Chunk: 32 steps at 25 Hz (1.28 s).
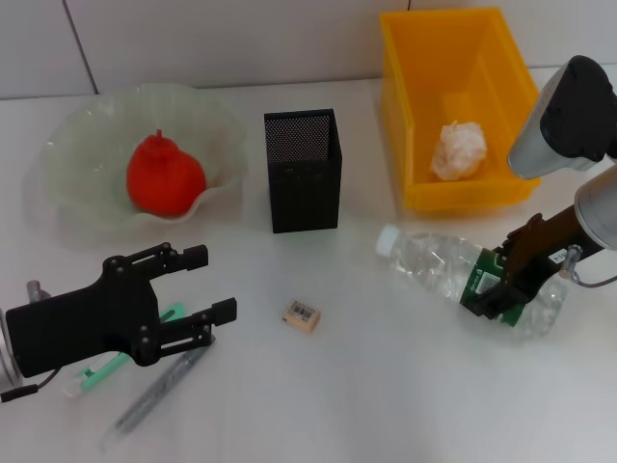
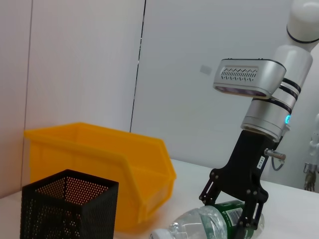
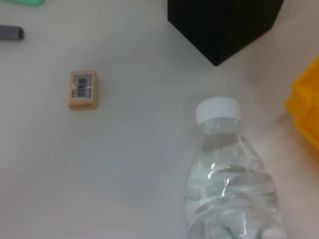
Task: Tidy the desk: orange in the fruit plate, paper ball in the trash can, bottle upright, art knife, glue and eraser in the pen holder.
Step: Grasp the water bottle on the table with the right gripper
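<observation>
The orange (image 1: 164, 176) sits in the pale green fruit plate (image 1: 87, 135). A paper ball (image 1: 458, 149) lies inside the yellow trash can (image 1: 405, 106). The bottle (image 1: 434, 265) lies on its side at the right, cap pointing left. My right gripper (image 1: 494, 289) is shut on its green-labelled body; the left wrist view shows a finger on either side of the label (image 2: 230, 209). The black mesh pen holder (image 1: 303, 169) stands in the middle. The eraser (image 1: 302, 315) lies in front of it. My left gripper (image 1: 210, 283) hovers open above the green art knife (image 1: 106, 371) and the grey glue stick (image 1: 159, 386).
The table's rear edge meets a tiled wall just behind the plate and trash can. In the right wrist view the eraser (image 3: 82, 89), a corner of the pen holder (image 3: 224, 22) and the bottle cap (image 3: 218, 109) lie close together.
</observation>
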Motion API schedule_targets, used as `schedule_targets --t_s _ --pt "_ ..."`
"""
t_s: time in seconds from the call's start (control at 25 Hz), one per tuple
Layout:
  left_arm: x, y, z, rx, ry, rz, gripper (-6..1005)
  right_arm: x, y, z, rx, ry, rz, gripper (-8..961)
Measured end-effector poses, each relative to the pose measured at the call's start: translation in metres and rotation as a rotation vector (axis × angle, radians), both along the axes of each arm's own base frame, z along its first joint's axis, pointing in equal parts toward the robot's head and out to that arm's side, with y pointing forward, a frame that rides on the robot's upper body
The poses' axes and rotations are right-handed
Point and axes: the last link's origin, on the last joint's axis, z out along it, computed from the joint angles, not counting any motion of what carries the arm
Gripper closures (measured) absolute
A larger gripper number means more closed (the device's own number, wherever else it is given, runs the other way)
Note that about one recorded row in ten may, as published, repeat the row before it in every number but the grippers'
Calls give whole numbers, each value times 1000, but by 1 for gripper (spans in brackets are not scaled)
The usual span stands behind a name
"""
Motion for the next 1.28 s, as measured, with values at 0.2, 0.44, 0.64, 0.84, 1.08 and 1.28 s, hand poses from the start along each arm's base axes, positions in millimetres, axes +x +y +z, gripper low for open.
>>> schedule_targets --t_s 0.2,0.44,0.64,0.84,1.08,1.28 --pt "0 0 -1 -2 -2 2 246 -1 2 0 -3 -24 -19 190" --pt "0 -1 -1 -3 -2 2 246 -2 5 0 4 -45 -35 189" --pt "0 0 -1 -2 -2 2 246 -5 7 0 -5 -70 -41 189" --pt "0 1 -1 -1 2 2 247 -10 8 -1 -16 -90 -50 188" --pt "0 1 -1 1 4 4 247 -13 11 -3 -20 -127 -61 188" --pt "0 1 -1 4 5 2 247 -14 13 -6 -29 -132 -60 187"
